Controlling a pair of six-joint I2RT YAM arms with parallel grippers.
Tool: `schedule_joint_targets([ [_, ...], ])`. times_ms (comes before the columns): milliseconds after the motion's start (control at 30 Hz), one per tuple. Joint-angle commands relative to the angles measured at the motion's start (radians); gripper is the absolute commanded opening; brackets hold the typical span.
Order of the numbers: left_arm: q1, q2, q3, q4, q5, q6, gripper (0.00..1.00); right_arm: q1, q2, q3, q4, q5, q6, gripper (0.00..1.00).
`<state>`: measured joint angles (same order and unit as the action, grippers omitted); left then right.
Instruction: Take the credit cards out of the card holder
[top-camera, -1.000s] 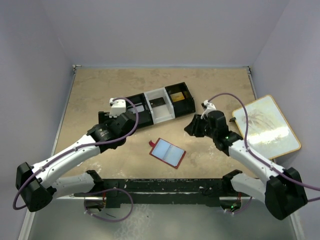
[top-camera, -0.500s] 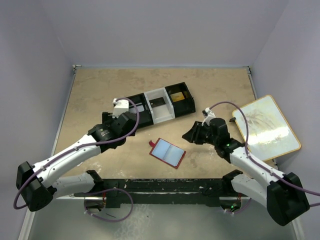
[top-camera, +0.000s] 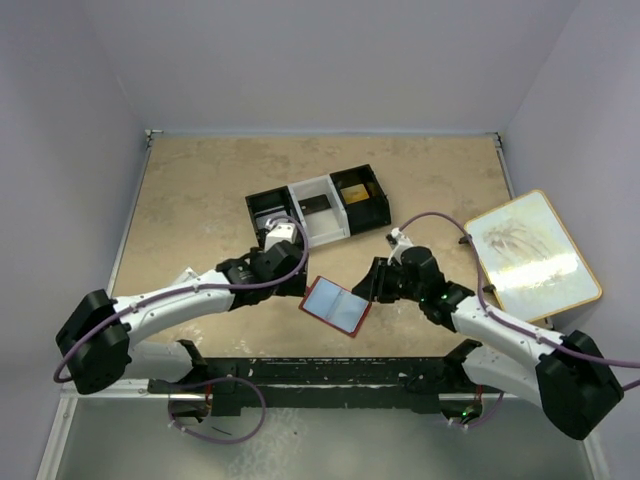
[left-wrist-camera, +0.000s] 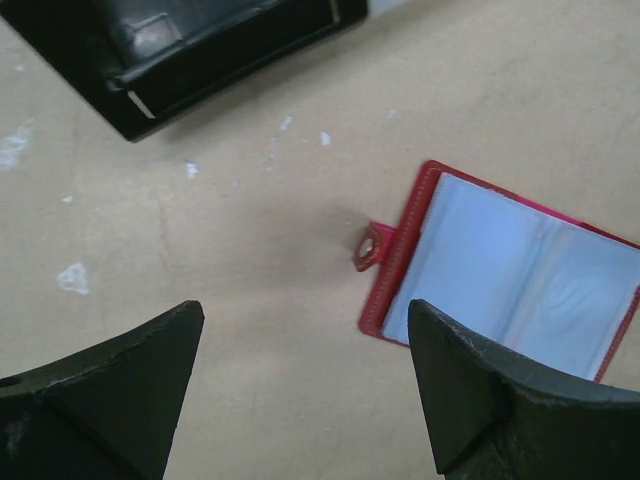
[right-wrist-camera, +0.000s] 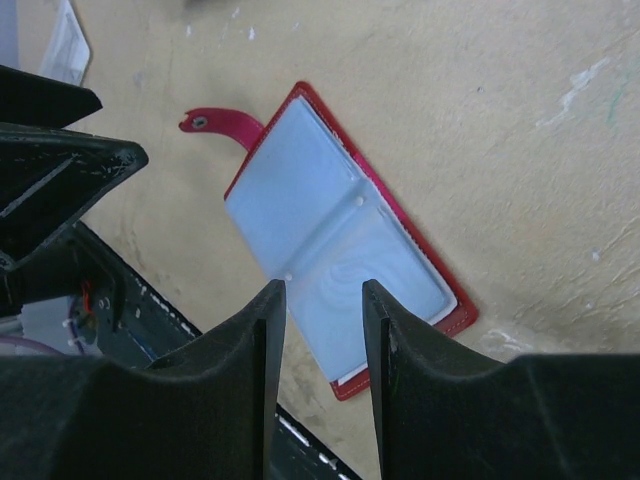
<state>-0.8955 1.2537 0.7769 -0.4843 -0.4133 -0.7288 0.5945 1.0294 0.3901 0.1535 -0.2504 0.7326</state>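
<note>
Card holder (top-camera: 336, 305), long axis far-left to near-right, lying between wide-open left gripper (left-wrist-camera: 305, 325) and half-parted, empty right gripper (right-wrist-camera: 322, 295).

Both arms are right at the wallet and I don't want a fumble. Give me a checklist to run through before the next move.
1. The wallet open and flat on the table: ok.
2. The left pincer with jaws wide and empty, beside the wallet's tab: ok.
3. The right pincer with jaws apart and empty, over one wallet panel: ok.
4. Any cards visible in the pockets: cannot tell; the panels look pale and cloudy.
5. A pincer pinning the wallet down: cannot tell.
</note>
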Motion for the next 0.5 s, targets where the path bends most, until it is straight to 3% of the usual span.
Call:
schedule_joint_targets([
  [0, -0.062, 0.044, 0.001, 0.141, 0.027, -0.038, 0.80, 0.054, -0.003, -0.028, -0.030, 0.077, 0.063, 0.40],
  [333, -0.122, 0.140, -0.007, 0.190, -0.020, -0.064, 0.74, 0.065, 0.066, -0.056, 0.005, 0.068, 0.079, 0.39],
  [467, -0.124, 0.179, -0.004, 0.205, -0.014, -0.058, 0.66, 0.066, 0.096, -0.073, 0.055, 0.062, 0.091, 0.39],
])
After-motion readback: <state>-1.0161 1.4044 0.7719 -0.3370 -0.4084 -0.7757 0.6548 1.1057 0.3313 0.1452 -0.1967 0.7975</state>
